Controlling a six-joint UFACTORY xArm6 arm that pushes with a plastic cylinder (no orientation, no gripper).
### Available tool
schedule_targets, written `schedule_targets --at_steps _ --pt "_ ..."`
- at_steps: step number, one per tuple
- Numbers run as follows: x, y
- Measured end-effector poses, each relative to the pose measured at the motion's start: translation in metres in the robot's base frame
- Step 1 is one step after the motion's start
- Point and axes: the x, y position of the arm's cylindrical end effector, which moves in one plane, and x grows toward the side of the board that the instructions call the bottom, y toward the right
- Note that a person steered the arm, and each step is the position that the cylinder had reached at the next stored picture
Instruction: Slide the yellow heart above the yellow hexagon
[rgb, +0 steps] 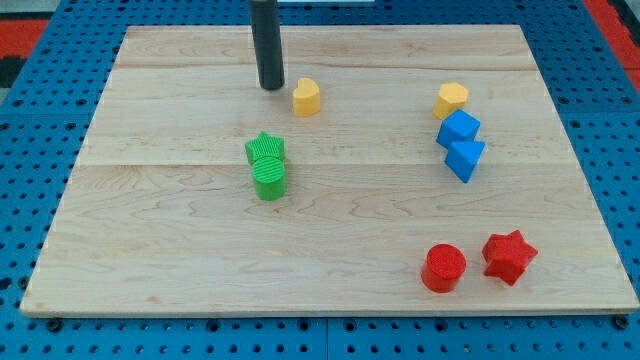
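While tip (271, 88) sits just left, yellow heart (306, 98) well left of yellow hexagon (451, 100).

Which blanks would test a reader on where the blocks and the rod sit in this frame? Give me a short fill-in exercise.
1. My tip sits just to the view's ____ of the yellow heart.
2. The yellow hexagon lies directly above two ____ blocks.
3. Beside the red cylinder sits a red ____.
4. The two green blocks ____ each other.

Missing words: left; blue; star; touch

Bright, even overhead light, soft short shadows under the blocks, sharp focus, perhaps slight edge distortion.
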Motion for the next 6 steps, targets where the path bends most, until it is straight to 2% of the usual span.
schedule_targets --at_steps 1,3,4,5,6 --pt "0.007 0.048" --pt "-0.025 0.181" --pt "-0.059 0.162" --pt "-0.106 0.11" --pt "-0.129 0.087"
